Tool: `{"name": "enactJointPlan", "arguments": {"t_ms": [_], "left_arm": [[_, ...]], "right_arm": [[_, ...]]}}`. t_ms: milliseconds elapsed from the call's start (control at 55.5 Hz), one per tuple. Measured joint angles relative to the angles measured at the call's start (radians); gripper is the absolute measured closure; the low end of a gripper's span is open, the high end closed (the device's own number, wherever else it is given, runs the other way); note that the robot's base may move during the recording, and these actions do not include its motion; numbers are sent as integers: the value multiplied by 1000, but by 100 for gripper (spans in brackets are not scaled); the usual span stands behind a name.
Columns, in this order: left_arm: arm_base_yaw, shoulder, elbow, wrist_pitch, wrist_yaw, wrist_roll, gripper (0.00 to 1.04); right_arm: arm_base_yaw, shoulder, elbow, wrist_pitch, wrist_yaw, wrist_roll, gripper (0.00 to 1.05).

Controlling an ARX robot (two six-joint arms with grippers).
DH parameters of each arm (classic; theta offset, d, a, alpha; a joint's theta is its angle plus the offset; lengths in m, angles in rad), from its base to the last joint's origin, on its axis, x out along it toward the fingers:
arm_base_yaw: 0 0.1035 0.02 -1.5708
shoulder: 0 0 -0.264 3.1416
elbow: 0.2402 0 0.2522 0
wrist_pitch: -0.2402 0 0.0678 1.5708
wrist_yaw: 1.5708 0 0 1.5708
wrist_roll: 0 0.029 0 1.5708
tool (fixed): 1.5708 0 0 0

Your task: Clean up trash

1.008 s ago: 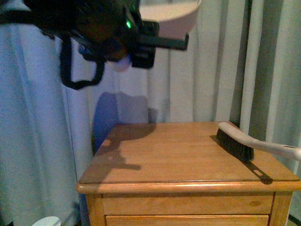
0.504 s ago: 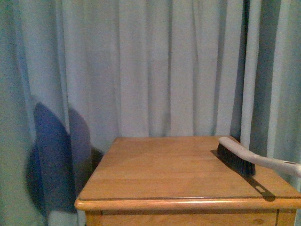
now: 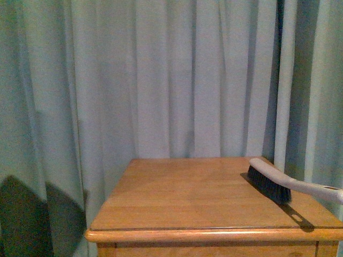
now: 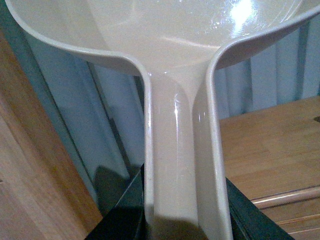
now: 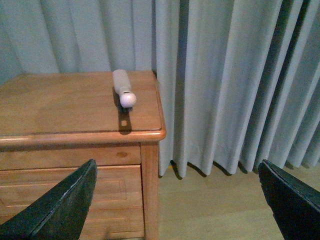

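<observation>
Wood bench is seen in the front view, with a pale curtain hung close behind it. A brush is laid on the right side of the bench top, black bristles down on the wood, pale handle pointed away to the right; its shadow is cast on the top just beside it. In the left wrist view a cream dustpan is shown filling most of the frame, glossy, pan end near the camera. Left hand is closed on the dustpan handle, with dark jaw parts seen tight against both sides of it. The bench edge is seen beyond the pan, well apart from it. Right hand is spread wide, with nothing held; its dark fingers are seen at the frame edges, clear of the bench. In the right wrist view the brush is seen end-on near the bench's corner, with a drawer front below the top and wood floor beside the bench. Trash: position cannot be told from any of the three views.
</observation>
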Motion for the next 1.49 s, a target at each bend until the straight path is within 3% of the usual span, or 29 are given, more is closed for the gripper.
{"name": "enactJointPlan", "arguments": {"t_ms": [180, 486, 540, 576, 612, 756, 990, 1170, 1494], "left_arm": [[-168, -36, -34, -21, -119, -3, 79], [-183, -38, -40, -22, -129, -3, 79], [-183, -38, -40, -22, -129, -3, 79], [-184, -38, -40, -22, -129, -3, 79], [-184, -38, -40, -22, -129, -3, 79], [-185, -39, -40, -22, -132, -3, 79], [-185, -39, -40, -22, -132, -3, 79], [-185, -39, -40, -22, -132, -3, 79], [-185, -39, -40, -22, -134, -3, 79]], "right_arm": [[0, 0, 0, 0, 0, 0, 7], [3, 1, 0, -1, 6, -3, 7], [40, 17, 1, -10, 114, -39, 7], [80, 41, 2, -11, 249, -81, 7], [90, 67, 4, -11, 288, -93, 7], [84, 247, 70, 50, 288, -101, 7], [96, 658, 396, 90, 192, -69, 7], [152, 908, 661, -28, 145, -41, 7], [208, 1310, 1077, -221, 161, -40, 7]]}}
